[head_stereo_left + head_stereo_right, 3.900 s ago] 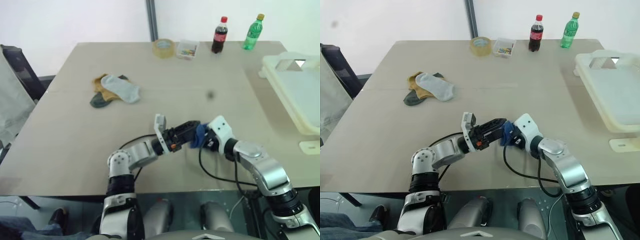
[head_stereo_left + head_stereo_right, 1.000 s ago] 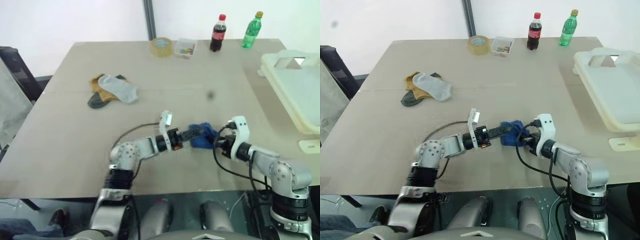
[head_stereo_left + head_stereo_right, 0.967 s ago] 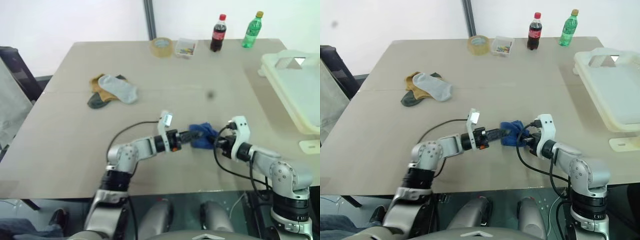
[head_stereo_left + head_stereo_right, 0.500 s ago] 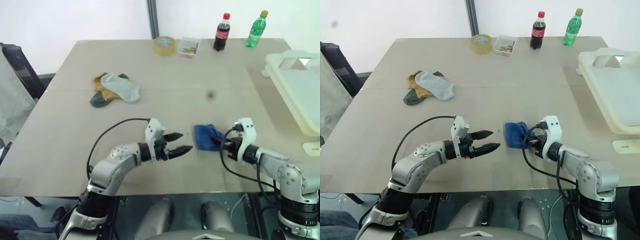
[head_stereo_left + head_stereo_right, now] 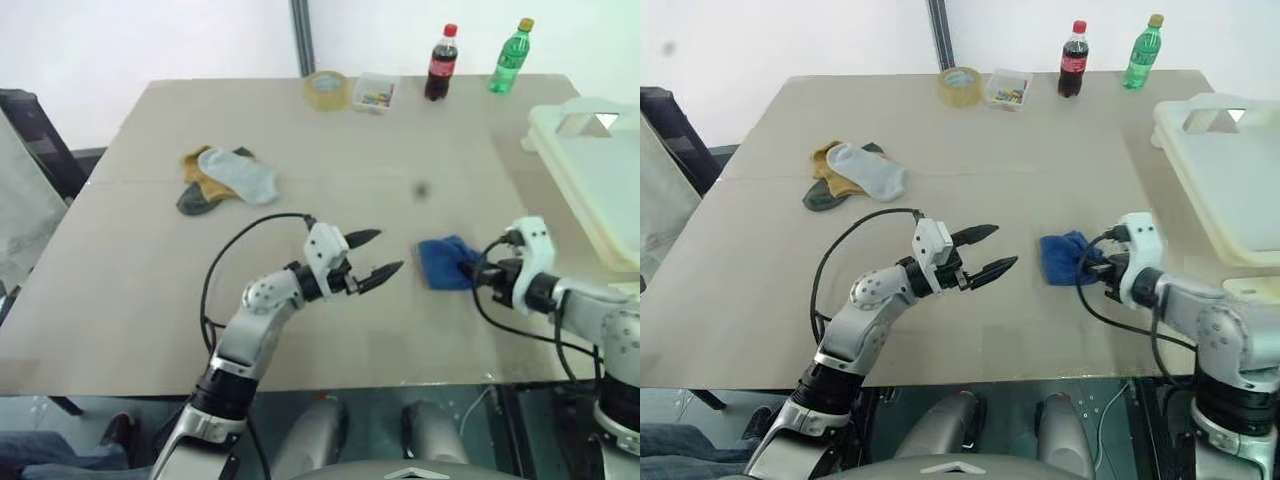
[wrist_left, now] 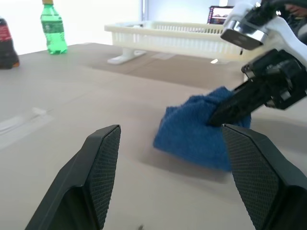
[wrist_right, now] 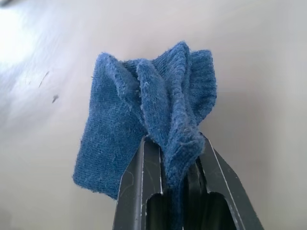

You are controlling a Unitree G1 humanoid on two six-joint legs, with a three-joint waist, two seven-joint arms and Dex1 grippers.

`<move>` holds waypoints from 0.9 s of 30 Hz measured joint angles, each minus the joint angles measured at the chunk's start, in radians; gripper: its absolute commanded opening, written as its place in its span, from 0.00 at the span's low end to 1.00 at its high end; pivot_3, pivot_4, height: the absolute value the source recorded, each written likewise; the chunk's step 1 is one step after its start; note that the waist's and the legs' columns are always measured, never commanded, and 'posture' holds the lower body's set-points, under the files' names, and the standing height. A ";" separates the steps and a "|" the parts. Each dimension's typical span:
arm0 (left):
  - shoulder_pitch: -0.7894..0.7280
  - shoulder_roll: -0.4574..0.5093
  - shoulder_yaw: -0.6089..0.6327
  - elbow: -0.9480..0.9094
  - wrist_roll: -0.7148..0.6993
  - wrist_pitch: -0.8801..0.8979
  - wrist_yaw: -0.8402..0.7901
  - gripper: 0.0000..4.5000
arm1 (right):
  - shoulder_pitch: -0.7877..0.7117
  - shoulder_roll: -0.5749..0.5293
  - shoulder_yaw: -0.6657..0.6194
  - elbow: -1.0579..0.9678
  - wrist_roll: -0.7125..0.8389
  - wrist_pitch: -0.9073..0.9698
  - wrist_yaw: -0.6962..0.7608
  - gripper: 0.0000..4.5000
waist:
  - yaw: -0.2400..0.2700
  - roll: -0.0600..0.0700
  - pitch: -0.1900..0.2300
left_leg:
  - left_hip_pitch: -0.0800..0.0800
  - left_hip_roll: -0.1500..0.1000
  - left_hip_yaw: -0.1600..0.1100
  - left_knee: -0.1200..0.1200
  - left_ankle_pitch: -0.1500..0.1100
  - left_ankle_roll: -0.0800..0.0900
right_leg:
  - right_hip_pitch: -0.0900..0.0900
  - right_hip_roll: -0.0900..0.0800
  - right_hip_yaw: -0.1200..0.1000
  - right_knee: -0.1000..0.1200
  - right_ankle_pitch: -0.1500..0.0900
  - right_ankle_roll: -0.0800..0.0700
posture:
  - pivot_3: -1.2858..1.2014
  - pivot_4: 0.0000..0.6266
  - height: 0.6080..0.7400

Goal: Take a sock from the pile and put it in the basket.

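Pinching blue sock [image 5: 444, 263]: right pincer [image 5: 470, 269], slanting down | left pincer [image 5: 372, 255]: agape, empty, pointing toward sock

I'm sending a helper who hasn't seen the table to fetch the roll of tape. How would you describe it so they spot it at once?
Start at the far edge of the tan table, where a cola bottle and a green bottle stand. To their left sits a small clear box, and the roll of tape lies flat beside it. It is the only ring-shaped thing there, yellowish and see-through.

Tape roll [image 5: 326, 89], clear box [image 5: 374, 92], two bottles on table [image 5: 330, 330].
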State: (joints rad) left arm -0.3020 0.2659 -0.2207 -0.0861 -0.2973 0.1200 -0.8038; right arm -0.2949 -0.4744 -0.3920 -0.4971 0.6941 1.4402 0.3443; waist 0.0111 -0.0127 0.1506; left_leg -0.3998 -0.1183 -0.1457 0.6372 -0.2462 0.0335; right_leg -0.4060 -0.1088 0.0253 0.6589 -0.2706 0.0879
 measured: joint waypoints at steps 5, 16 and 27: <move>-0.017 -0.030 -0.019 0.003 -0.001 -0.005 -0.027 0.81 | -0.116 -0.199 -0.166 0.051 0.051 0.067 0.050 0.01 | 0.004 0.002 0.002 | -0.001 0.000 0.000 0.002 0.000 0.000 | 0.000 0.000 -0.001 0.001 0.000 0.000 | 0.52 0.24 1.00; -0.162 -0.150 -0.016 0.119 -0.002 -0.067 -0.021 0.81 | -0.495 -0.396 -0.292 0.527 -0.070 0.019 -0.034 0.01 | 0.003 0.003 0.005 | -0.002 0.000 0.001 0.007 0.000 0.001 | 0.001 0.000 -0.001 0.002 0.000 0.000 | 0.52 0.24 1.00; -0.179 -0.163 -0.005 0.182 0.006 -0.098 -0.017 0.81 | -0.674 -0.356 -0.379 1.190 -0.258 -0.351 -0.332 0.28 | 0.000 0.004 0.005 | -0.002 0.000 0.006 0.007 0.000 0.001 | -0.001 0.000 0.004 0.003 0.000 0.000 | 0.52 0.24 1.00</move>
State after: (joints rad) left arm -0.4810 0.1028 -0.2254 0.0957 -0.2915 0.0220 -0.8208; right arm -0.9684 -0.8305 -0.7710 0.6925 0.4364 1.0892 0.0120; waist 0.0115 -0.0084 0.1553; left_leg -0.4019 -0.1181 -0.1392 0.6440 -0.2465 0.0347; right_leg -0.4071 -0.1087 0.0293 0.6624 -0.2703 0.0884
